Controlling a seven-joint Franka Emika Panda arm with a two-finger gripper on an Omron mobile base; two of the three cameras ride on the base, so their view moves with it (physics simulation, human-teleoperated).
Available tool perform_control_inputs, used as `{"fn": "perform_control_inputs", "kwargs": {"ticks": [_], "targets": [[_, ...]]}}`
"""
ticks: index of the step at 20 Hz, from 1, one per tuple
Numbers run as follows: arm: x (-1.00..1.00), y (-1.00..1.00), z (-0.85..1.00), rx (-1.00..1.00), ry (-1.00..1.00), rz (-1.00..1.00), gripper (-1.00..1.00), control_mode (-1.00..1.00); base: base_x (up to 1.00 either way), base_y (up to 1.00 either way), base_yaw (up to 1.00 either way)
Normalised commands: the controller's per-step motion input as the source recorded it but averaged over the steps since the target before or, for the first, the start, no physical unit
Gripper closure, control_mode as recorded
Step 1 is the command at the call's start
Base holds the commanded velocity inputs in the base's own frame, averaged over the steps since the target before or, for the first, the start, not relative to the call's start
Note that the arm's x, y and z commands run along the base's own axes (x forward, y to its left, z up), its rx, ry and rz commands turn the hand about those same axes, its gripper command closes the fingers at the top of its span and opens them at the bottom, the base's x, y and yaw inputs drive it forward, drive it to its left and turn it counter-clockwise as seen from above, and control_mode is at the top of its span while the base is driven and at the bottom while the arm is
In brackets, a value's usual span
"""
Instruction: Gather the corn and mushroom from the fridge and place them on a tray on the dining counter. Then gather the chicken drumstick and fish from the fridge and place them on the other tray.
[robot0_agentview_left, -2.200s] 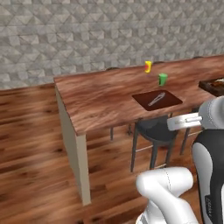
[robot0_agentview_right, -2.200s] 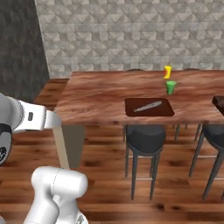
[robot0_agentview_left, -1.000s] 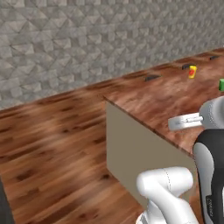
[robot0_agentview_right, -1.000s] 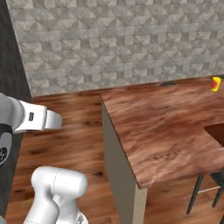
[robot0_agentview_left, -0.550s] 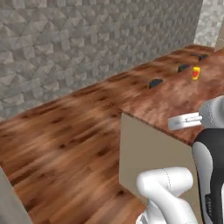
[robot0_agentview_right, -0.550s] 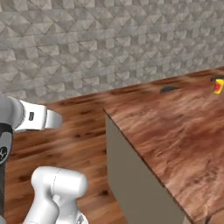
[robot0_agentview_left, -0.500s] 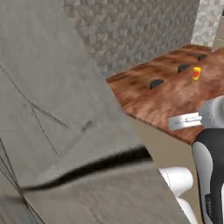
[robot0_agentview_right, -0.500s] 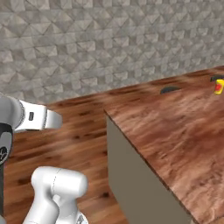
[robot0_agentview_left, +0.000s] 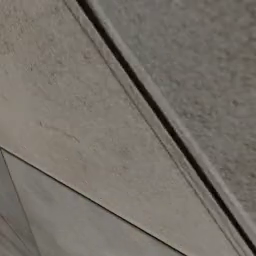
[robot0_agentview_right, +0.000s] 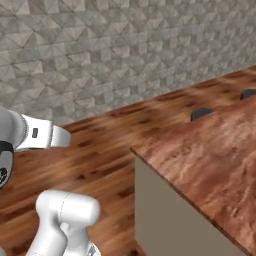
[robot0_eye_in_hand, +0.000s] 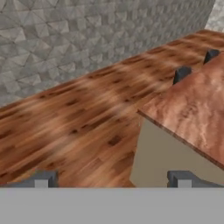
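Grey patterned stone wall (robot0_agentview_right: 115, 45) is seen across the back of the room, with a wood-plank floor (robot0_agentview_right: 95, 150) running up to its foot. From the right a reddish-brown wooden surface (robot0_agentview_right: 210, 155), the dining counter, reaches into the picture; its near corner is sharp and a plain beige side panel (robot0_agentview_right: 175, 215) drops from it to the floor. At the far edge of the surface two small dark rounded shapes (robot0_agentview_right: 201, 113) are seen, too small to be identified. In the hand view the same corner of the surface (robot0_eye_in_hand: 192, 109) is seen at the right, and a wide stretch of bare floor (robot0_eye_in_hand: 70, 127) lies between it and the wall (robot0_eye_in_hand: 87, 30). The left base view is taken up by a flat grey-beige panel (robot0_agentview_left: 100, 140) seen very close, crossed by a dark diagonal seam (robot0_agentview_left: 165, 120).

The gripper (robot0_eye_in_hand: 111, 179) is seen low in the hand view, its jaws spread wide with nothing between them, above the open floor just beside the corner. No corn, mushroom, drumstick, fish or tray can be made out.
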Motion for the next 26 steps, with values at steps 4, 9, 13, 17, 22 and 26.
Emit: {"fn": "perform_control_inputs", "kwargs": {"ticks": [4,9,13,17,22,26], "targets": [[0.0,0.0,0.0,0.0,0.0,0.0,-1.0,1.0,0.62,1.0,-0.24],[0.0,0.0,0.0,0.0,0.0,0.0,-1.0,1.0,0.76,1.0,-0.26],[0.0,0.0,0.0,0.0,0.0,0.0,-1.0,1.0,0.66,1.0,-0.21],[0.0,0.0,0.0,0.0,0.0,0.0,-1.0,1.0,0.73,0.98,-0.17],[0.0,0.0,0.0,0.0,0.0,0.0,-1.0,1.0,0.8,1.0,-0.16],[0.0,0.0,0.0,0.0,0.0,0.0,-1.0,1.0,0.96,0.84,-0.25]]}}
